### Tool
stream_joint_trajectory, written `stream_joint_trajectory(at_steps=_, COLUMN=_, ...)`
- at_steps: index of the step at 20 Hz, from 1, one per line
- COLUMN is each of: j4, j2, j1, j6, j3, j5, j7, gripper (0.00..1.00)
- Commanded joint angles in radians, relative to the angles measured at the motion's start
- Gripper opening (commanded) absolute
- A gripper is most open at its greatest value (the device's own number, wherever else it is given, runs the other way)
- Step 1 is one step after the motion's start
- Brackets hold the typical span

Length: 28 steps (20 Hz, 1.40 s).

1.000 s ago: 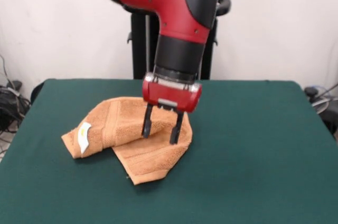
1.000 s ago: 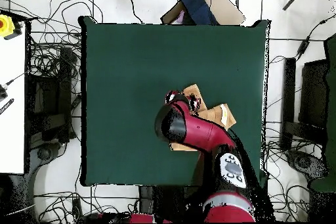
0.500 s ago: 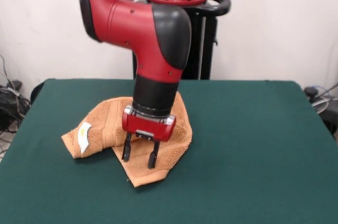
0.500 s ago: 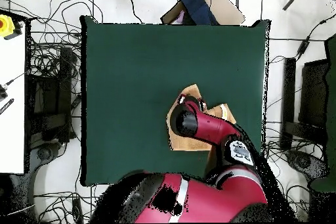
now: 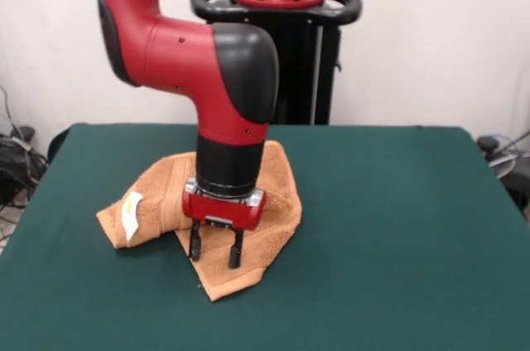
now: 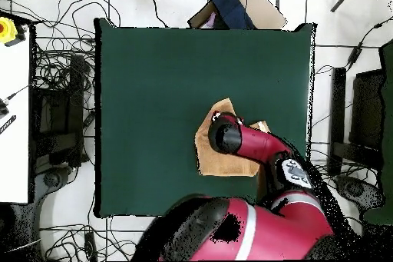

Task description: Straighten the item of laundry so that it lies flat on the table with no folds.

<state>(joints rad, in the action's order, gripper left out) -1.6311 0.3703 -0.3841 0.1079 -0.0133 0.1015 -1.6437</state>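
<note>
The towel (image 5: 207, 206) sits bunched and folded at about 10 o'clock from the counter (image 5: 397, 227) centre, gripper (image 5: 214, 252) jaws open and empty over its front flap; soft, floppy terry, so I'd pinch a loose corner.

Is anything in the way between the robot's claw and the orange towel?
No. The gripper hangs right over the folded towel with its jaws open, tips down at the cloth. Nothing else lies on the green table, so nothing visible blocks spreading the towel flat.
</note>
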Motion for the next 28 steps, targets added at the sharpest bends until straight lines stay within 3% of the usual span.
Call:
stream_joint_trajectory(at_steps=1, j4=0.113, j2=-0.134, j1=-0.038, j6=0.344, j3=0.185, j5=0.046, j7=0.117, gripper=1.0)
stream_joint_trajectory(at_steps=3, j4=0.099, j2=-0.134, j1=-0.052, j6=0.298, j3=0.201, j5=0.065, j7=0.098, gripper=1.0)
stream_joint_trajectory(at_steps=4, j4=0.092, j2=-0.133, j1=-0.059, j6=0.275, j3=0.209, j5=0.075, j7=0.089, gripper=0.0)
stream_joint_trajectory(at_steps=13, j4=0.013, j2=-0.096, j1=0.001, j6=0.219, j3=0.194, j5=0.089, j7=-0.035, gripper=0.0)
stream_joint_trajectory(at_steps=21, j4=-0.098, j2=-0.07, j1=0.042, j6=0.05, j3=0.241, j5=0.123, j7=-0.094, gripper=0.0)
stream_joint_trajectory(at_steps=28, j4=-0.072, j2=-0.024, j1=0.182, j6=0.057, j3=0.162, j5=0.089, j7=-0.147, gripper=0.0)
